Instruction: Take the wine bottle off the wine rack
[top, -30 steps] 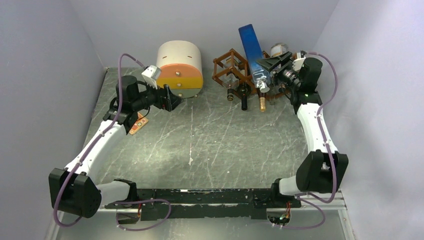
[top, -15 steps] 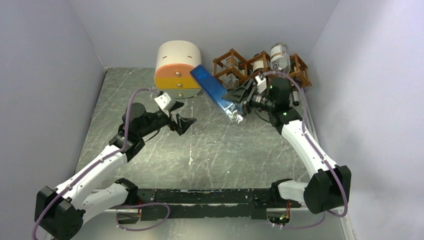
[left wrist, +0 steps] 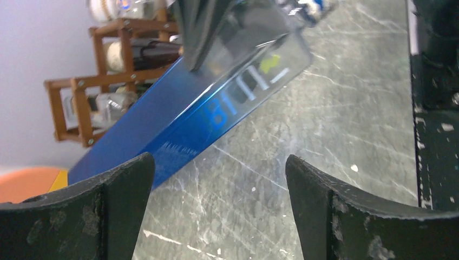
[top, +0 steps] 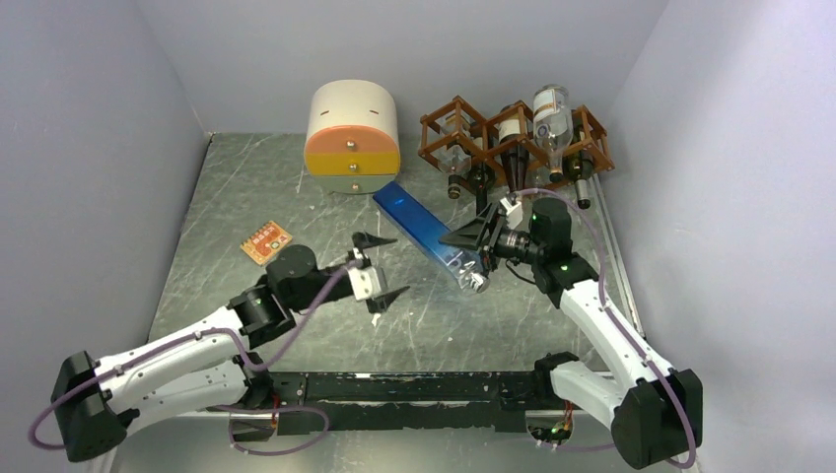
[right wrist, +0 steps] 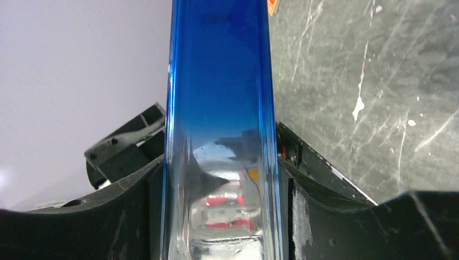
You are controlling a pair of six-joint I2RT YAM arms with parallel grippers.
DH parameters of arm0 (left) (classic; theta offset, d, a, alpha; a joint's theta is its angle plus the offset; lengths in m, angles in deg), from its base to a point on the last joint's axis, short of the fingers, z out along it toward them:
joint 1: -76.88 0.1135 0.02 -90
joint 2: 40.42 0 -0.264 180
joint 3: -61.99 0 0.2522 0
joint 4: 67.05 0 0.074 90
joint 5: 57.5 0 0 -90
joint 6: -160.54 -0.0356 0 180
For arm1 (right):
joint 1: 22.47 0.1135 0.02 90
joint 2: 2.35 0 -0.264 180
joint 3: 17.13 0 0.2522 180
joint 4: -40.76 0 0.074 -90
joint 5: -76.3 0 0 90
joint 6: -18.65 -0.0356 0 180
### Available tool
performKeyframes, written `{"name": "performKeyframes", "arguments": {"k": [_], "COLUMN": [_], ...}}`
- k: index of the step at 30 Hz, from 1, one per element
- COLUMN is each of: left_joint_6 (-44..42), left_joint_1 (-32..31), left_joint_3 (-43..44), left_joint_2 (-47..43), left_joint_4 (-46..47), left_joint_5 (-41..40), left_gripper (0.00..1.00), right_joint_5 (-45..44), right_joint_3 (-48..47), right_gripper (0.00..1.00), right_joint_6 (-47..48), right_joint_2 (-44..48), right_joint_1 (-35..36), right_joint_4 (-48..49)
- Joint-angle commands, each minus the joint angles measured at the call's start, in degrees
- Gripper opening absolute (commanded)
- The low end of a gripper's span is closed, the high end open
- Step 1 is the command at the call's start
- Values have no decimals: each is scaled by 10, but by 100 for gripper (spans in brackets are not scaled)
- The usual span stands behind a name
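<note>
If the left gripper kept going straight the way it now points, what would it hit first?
Probably the blue square-sided glass bottle, clamped in the right gripper. It lies across the line of the open left gripper. Depth is unclear, so their heights may differ.

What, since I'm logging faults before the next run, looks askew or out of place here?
The blue bottle is off the rack, held slanting in the right gripper. A clear bottle pokes up askew from the rack's top. A small orange card lies loose on the table.
</note>
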Motion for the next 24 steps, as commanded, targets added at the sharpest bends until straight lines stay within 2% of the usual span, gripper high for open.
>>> {"name": "performKeyframes", "arguments": {"k": [1,2,9,13,16,24], "left_joint_6": [-148,-166,-285,-320,-341,-446], "left_joint_1": [-90,-103,-137,-140,-141,-148], "left_joint_3": [17,18,30,23,36,18], "left_joint_2": [21,30,96,121,152,240], "left_joint_4": [-36,-28,-6,65,78,228], "left_joint_5": [-125,-157,-232,-259,-261,-359], "left_gripper": [94,94,94,94,94,94], "right_joint_5": [62,67,87,88,90,97], "right_joint_3": [6,7,30,22,23,31], "right_gripper": [0,0,0,0,0,0], "right_joint_6": [-6,0,-14,2,-3,-10], "right_joint_2": [38,40,48,46,47,52], "right_joint_1": [0,0,0,0,0,0], "right_joint_4": [84,75,80,56,61,61]}}
